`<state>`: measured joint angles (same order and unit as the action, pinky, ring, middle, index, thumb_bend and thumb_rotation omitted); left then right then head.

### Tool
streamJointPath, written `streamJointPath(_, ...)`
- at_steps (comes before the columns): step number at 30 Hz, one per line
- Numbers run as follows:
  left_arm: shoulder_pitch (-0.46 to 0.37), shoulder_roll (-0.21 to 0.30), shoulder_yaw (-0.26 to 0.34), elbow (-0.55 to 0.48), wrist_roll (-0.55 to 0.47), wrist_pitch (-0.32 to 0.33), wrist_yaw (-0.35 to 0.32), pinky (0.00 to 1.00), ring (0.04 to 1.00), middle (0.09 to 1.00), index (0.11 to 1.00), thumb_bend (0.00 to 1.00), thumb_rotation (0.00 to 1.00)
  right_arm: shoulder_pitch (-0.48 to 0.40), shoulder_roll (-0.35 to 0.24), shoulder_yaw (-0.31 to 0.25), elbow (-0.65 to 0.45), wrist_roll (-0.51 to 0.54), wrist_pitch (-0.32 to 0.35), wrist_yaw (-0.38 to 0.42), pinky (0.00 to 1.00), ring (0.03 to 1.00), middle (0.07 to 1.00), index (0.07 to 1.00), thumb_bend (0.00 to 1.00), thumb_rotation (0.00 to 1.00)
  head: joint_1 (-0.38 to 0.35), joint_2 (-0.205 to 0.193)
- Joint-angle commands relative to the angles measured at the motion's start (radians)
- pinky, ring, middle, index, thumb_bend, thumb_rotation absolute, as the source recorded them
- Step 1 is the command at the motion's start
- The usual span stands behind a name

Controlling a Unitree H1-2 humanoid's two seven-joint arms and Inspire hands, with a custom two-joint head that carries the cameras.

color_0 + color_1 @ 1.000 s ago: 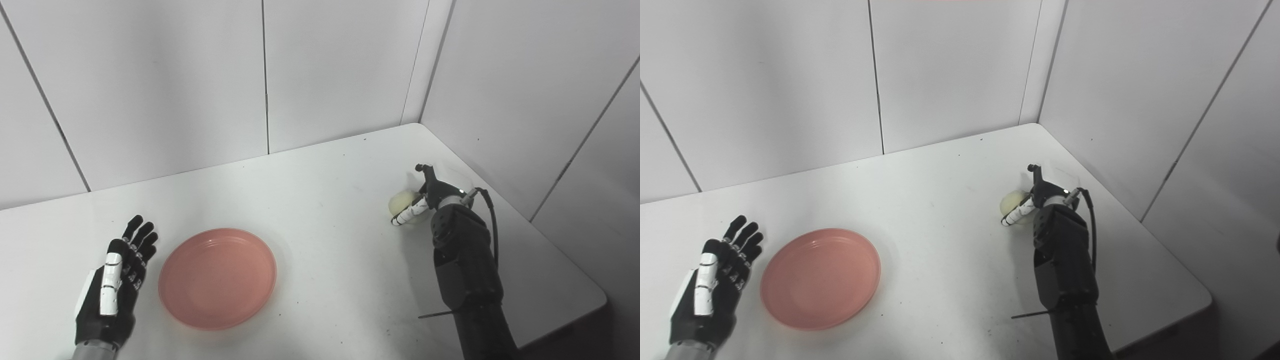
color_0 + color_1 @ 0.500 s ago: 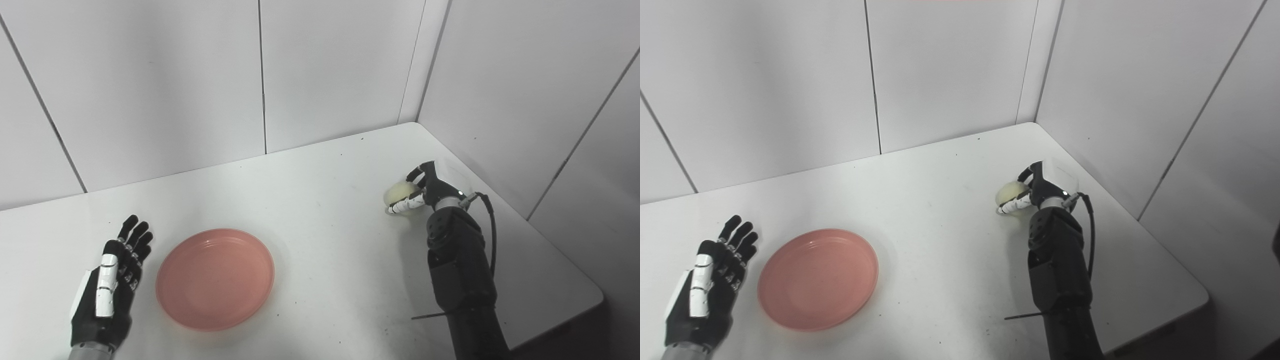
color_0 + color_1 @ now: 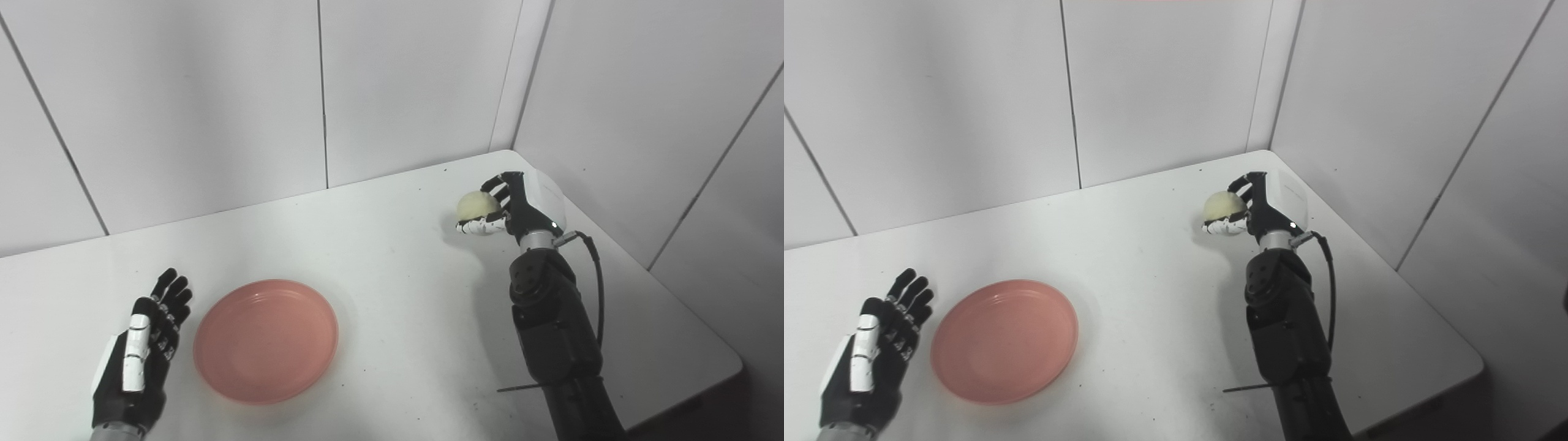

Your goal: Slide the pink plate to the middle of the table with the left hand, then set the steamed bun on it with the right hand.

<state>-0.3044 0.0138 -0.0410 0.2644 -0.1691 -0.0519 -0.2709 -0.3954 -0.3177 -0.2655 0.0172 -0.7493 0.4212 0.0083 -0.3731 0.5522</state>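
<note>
A white table (image 3: 392, 257) fills a corner of grey-white wall panels (image 3: 202, 98), which close it in at the back and on the right. On it lies one pink plate (image 3: 266, 341), towards the near left and bare inside. The stretch of tabletop between plate and bun holds only dark specks. Two black arms come in from below. The left hand (image 3: 138, 358) is held on edge just beside the plate's left rim, fingers spread and holding nothing. The right hand (image 3: 511, 205) is raised near the far right corner, fingers wrapped round the one steamed bun (image 3: 476, 204), held clear above the table, well apart from the plate.
</note>
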Motion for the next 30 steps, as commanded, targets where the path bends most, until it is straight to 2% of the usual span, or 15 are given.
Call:
streamJointPath(1,0.032,-0.021,-0.013,-0.003,0.001,0.003,0.006,1.00,0.979,0.970,0.935,0.64,1.00,-0.014,-0.025,0.022,-0.056,0.044,-0.059,-0.027,0.33,0.406,0.482,0.488,0.52,0.00,0.001,0.002)
streamJointPath(2,0.035,-0.026,-0.019,-0.010,0.011,0.005,0.013,1.00,0.980,0.971,0.937,0.64,1.00,-0.009,-0.022,0.035,-0.079,0.065,-0.061,-0.021,0.32,0.403,0.482,0.487,0.52,0.00,0.044,0.007)
streamJointPath(3,0.037,-0.029,-0.023,-0.015,0.019,0.006,0.018,1.00,0.979,0.973,0.941,0.63,1.00,-0.006,-0.021,0.046,-0.095,0.081,-0.062,-0.018,0.32,0.394,0.482,0.487,0.52,0.00,0.044,0.007)
streamJointPath(4,0.038,-0.034,-0.028,-0.016,0.028,0.004,0.025,1.00,0.978,0.974,0.944,0.63,1.00,0.000,-0.021,0.062,-0.115,0.095,-0.068,-0.013,0.32,0.390,0.482,0.486,0.52,0.00,0.089,0.012)
streamJointPath(5,0.039,-0.037,-0.032,-0.016,0.034,0.003,0.029,1.00,0.978,0.973,0.945,0.64,1.00,0.003,-0.022,0.075,-0.127,0.106,-0.071,-0.010,0.31,0.394,0.497,0.472,0.52,0.00,0.089,0.012)
streamJointPath(6,0.040,-0.045,-0.035,-0.017,0.037,0.008,0.036,1.00,0.978,0.973,0.946,0.64,1.00,0.009,-0.020,0.086,-0.145,0.130,-0.082,-0.003,0.31,0.395,0.501,0.467,0.52,0.00,0.147,0.015)
streamJointPath(7,0.041,-0.050,-0.038,-0.017,0.039,0.012,0.041,1.00,0.979,0.973,0.947,0.65,1.00,0.014,-0.021,0.095,-0.156,0.149,-0.088,0.000,0.31,0.397,0.509,0.460,0.52,0.00,0.147,0.015)
streamJointPath(8,0.039,-0.057,-0.041,-0.004,0.049,0.000,0.050,1.00,0.976,0.971,0.947,0.66,1.00,0.019,-0.018,0.113,-0.177,0.161,-0.091,0.011,0.30,0.383,0.500,0.468,0.52,0.00,0.192,0.017)
streamJointPath(9,0.037,-0.062,-0.044,0.007,0.057,-0.009,0.057,1.00,0.972,0.969,0.946,0.67,1.00,0.022,-0.018,0.127,-0.192,0.169,-0.090,0.016,0.28,0.366,0.488,0.479,0.52,0.00,0.192,0.017)
streamJointPath(11,0.034,-0.076,-0.051,0.033,0.079,-0.041,0.077,1.00,0.966,0.966,0.946,0.68,1.00,0.034,-0.017,0.170,-0.238,0.169,-0.073,0.042,0.27,0.349,0.472,0.493,0.52,0.00,0.258,0.017)
streamJointPath(15,0.030,-0.101,-0.057,0.063,0.084,-0.060,0.085,1.00,0.980,0.979,0.963,0.69,1.00,0.052,-0.012,0.208,-0.290,0.207,-0.078,0.067,0.29,0.358,0.464,0.502,0.52,0.00,0.336,0.017)
streamJointPath(18,0.025,-0.116,-0.059,0.090,0.094,-0.086,0.094,1.00,0.983,0.979,0.967,0.68,1.00,0.066,0.000,0.239,-0.309,0.227,-0.107,0.062,0.30,0.361,0.467,0.500,0.52,0.00,0.361,0.016)
streamJointPath(22,0.019,-0.128,-0.068,0.110,0.125,-0.108,0.115,1.00,0.969,0.967,0.951,0.66,1.00,0.087,0.005,0.279,-0.291,0.252,-0.216,0.031,0.27,0.335,0.458,0.505,0.52,0.00,0.387,0.023)
streamJointPath(24,0.014,-0.133,-0.069,0.125,0.137,-0.122,0.124,1.00,0.962,0.958,0.940,0.66,1.00,0.097,0.018,0.307,-0.286,0.231,-0.256,0.007,0.26,0.326,0.455,0.504,0.52,0.00,0.392,0.025)
streamJointPath(30,0.011,-0.144,-0.070,0.132,0.152,-0.131,0.134,1.00,0.950,0.949,0.936,0.64,1.00,0.128,0.082,0.380,-0.288,0.201,-0.345,-0.039,0.16,0.235,0.420,0.512,0.52,0.00,0.401,0.031)
